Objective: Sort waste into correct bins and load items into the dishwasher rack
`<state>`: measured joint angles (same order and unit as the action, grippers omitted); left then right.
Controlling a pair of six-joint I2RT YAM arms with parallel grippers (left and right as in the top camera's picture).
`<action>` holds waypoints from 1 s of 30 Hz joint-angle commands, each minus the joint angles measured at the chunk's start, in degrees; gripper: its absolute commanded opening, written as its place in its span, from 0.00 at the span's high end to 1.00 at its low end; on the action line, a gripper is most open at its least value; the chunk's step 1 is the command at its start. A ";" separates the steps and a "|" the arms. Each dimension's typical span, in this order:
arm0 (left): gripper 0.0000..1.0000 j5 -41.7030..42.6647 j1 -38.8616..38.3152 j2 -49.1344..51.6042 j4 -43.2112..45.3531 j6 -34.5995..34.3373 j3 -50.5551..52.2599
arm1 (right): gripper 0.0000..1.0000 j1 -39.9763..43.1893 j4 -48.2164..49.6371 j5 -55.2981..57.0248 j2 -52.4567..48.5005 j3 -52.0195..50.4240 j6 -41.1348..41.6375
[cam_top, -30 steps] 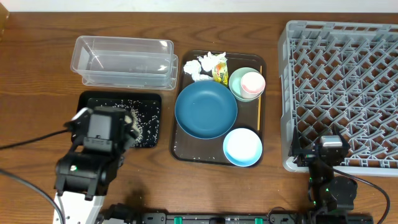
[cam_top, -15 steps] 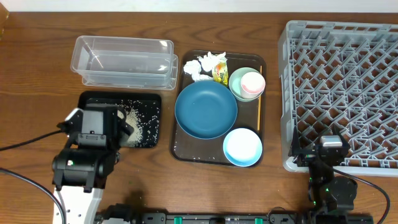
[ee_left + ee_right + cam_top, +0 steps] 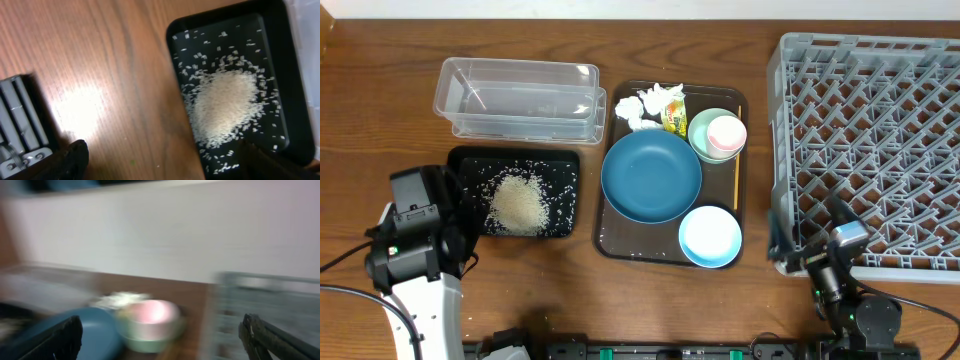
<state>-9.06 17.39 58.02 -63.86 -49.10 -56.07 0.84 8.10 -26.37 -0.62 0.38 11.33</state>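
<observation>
Seemingly, rice (image 3: 517,203) was still in the black tray; left gripper (image 3: 162,152) and right gripper (image 3: 160,335) were held open, empty; tissues (image 3: 642,105) were judged due next.

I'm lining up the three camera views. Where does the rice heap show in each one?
Overhead: the rice heap lies left of centre, in the black tray.
Left wrist: right of centre, in that tray.
Right wrist: blurred, at the left edge, in that tray.
Shared landmark: the black tray, in all three.

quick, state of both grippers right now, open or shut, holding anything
left gripper: open, jaws wide apart, holding nothing
right gripper: open, jaws wide apart, holding nothing
</observation>
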 commanded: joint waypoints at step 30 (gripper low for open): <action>0.04 0.28 0.59 1.46 -0.59 0.37 -1.05 | 0.01 -6.56 -33.59 -24.44 -41.48 52.09 -2.14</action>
<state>-8.91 17.63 59.37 -64.20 -49.10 -56.07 -1.83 -19.90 -57.28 -38.81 47.24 22.41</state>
